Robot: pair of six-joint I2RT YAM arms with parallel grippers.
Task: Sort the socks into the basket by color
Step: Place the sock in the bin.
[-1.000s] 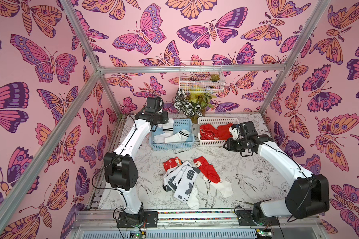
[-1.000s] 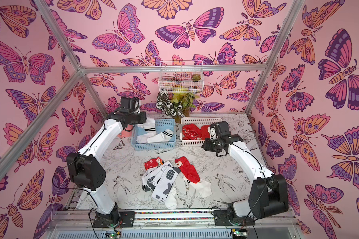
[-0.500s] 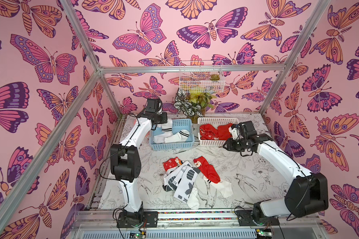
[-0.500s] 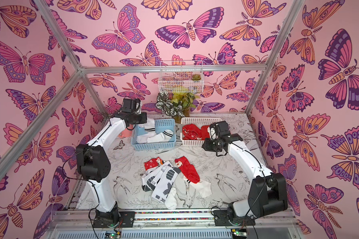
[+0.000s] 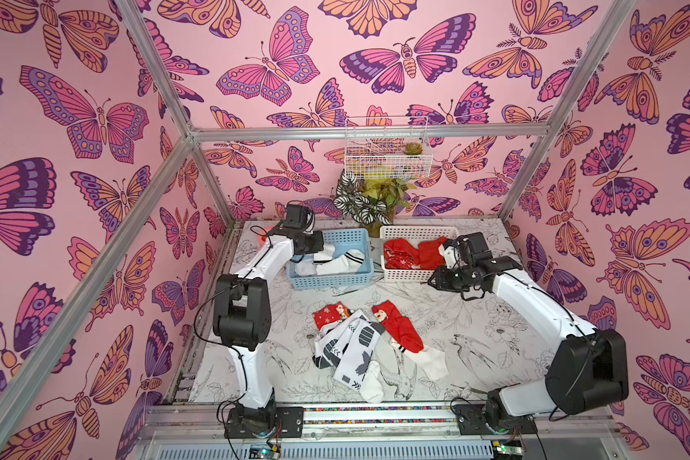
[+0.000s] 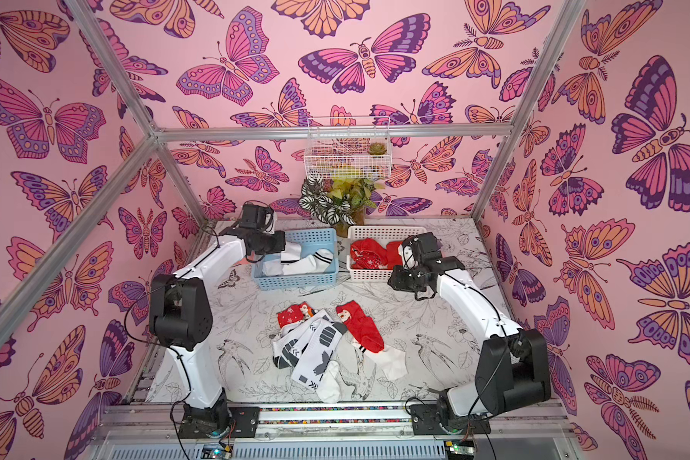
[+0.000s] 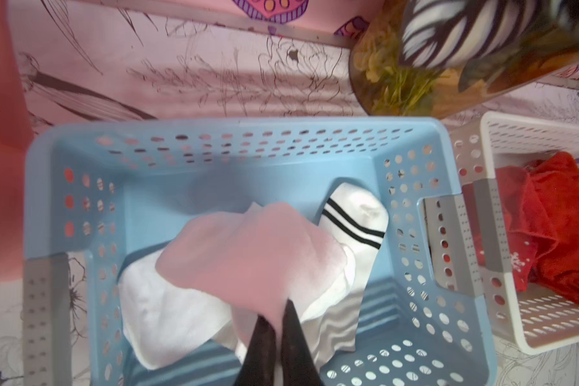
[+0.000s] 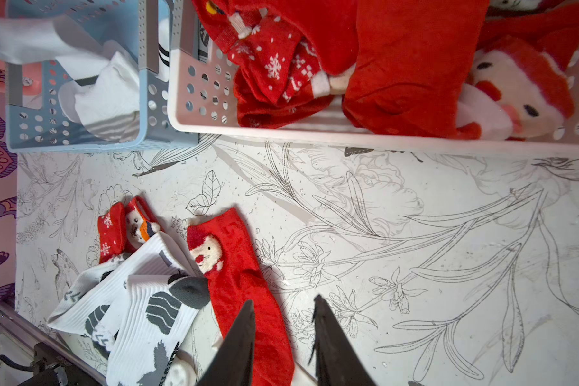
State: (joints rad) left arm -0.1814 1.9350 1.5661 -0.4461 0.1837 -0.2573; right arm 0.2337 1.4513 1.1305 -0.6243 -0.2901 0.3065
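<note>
Clearly our left gripper [image 7: 276,312] pinches a limp white sock [image 7: 248,254] over the blue basket [image 7: 234,125] — right gripper [image 8: 283,305] partly open, empty; we'd nip the soft red sock [image 8: 248,287] mid-leg.

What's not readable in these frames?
Left wrist view: held sock pattern, blurred near the lens; left claw shut on it.
Same view: sock count in blue basket, covered by the held sock.
Both top views: white basket right end, behind the right arm.
Right wrist view: pile count, socks overlap and the frame edge cuts them off.
</note>
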